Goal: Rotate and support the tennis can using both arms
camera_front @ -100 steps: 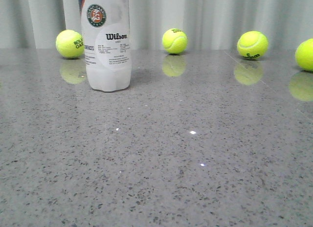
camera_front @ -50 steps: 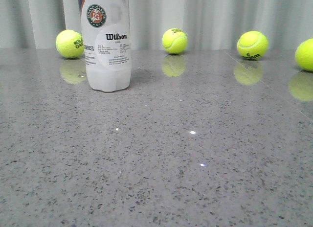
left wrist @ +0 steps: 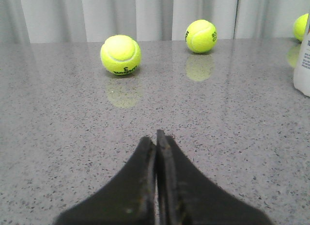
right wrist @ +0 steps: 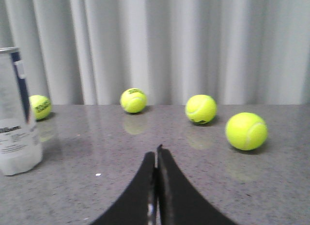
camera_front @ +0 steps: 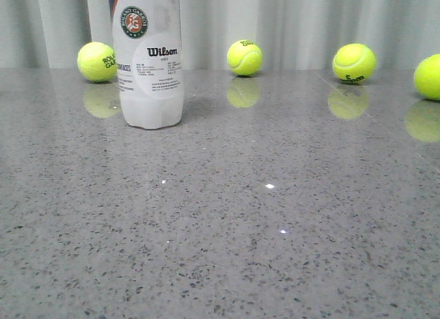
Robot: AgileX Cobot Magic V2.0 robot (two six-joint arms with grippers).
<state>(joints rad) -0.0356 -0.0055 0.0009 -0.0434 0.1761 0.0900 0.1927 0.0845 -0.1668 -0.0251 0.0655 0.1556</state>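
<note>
The tennis can [camera_front: 147, 58] is standing upright on the grey speckled tabletop [camera_front: 275, 229], toward its far left, with four yellow tennis balls [camera_front: 245, 57] lying along the back by the curtain. The left hand [left wrist: 156, 137] and the right hand [right wrist: 156, 154] are both pressed closed and empty, well apart from the can, though the right wrist view is looking slightly blurred.

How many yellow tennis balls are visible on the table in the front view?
4. One ball sits far left, just behind the tennis can; one near the middle; one to the right; one at the right edge, partly cropped. The can might hide others.
</note>
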